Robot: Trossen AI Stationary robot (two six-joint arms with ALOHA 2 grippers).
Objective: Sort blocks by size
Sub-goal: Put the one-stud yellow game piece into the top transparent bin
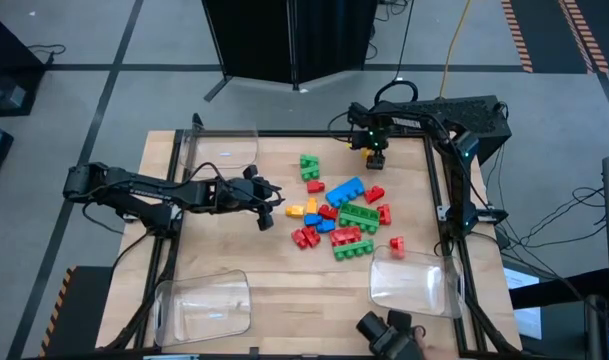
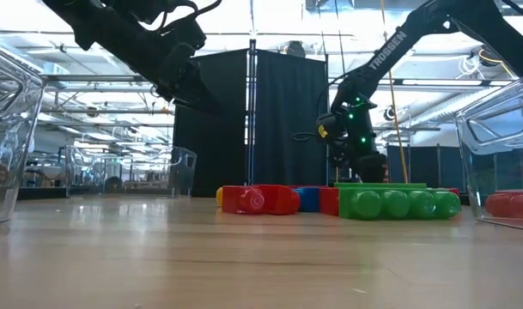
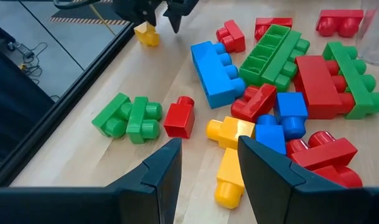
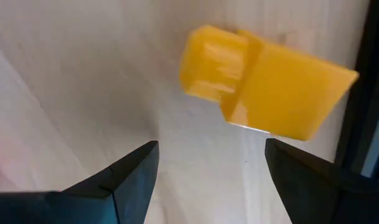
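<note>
A robotics lab: a wooden table (image 1: 284, 290) on a metal frame, black curtain (image 2: 270, 120), floor cables (image 1: 544, 230), hazard tape (image 1: 519, 35).

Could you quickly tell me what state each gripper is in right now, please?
Left gripper: open, empty, just left of the block pile.
Right gripper: open, holding nothing, just over a small yellow block.

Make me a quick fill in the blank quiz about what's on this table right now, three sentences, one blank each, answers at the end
1. The right gripper, jaws open, hovers just above a small block coloured ____.
2. On the wooden table stand ____ clear plastic trays.
3. The left gripper is open and holds ____, just left of the pile of blocks.

Missing words: yellow; three; nothing
</note>
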